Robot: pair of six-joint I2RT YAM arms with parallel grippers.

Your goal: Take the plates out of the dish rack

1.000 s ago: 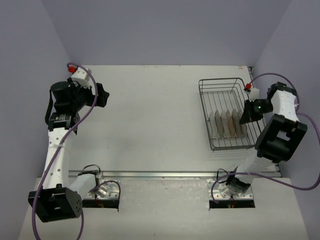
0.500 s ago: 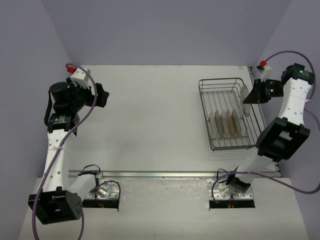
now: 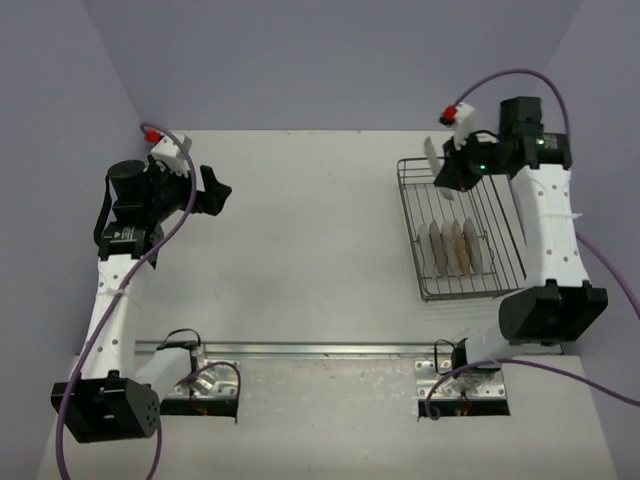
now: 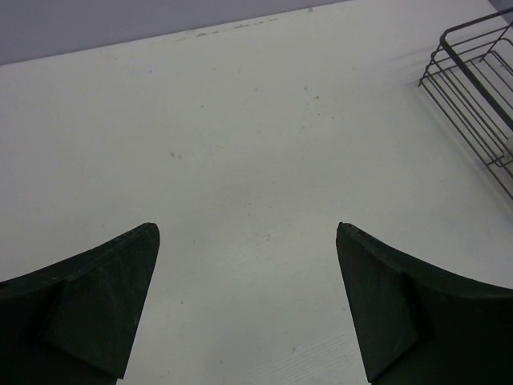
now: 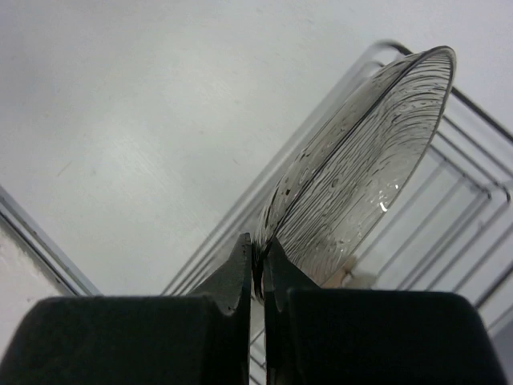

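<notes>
Jaws of the right gripper point(image 5: 258, 245) pinch just the rim of a clear plate point(image 5: 361, 160), tilted above the far corner of the dish rack point(image 3: 500, 240), so it may slip out; the left gripper point(image 4: 247, 233) gapes empty.

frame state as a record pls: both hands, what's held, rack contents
right hand: shut on the rim of one translucent plate
held plate position: on edge, above the far-left corner of the dish rack
left hand: open, empty, over the table
in rack: five plates upright in a row, near half
</notes>
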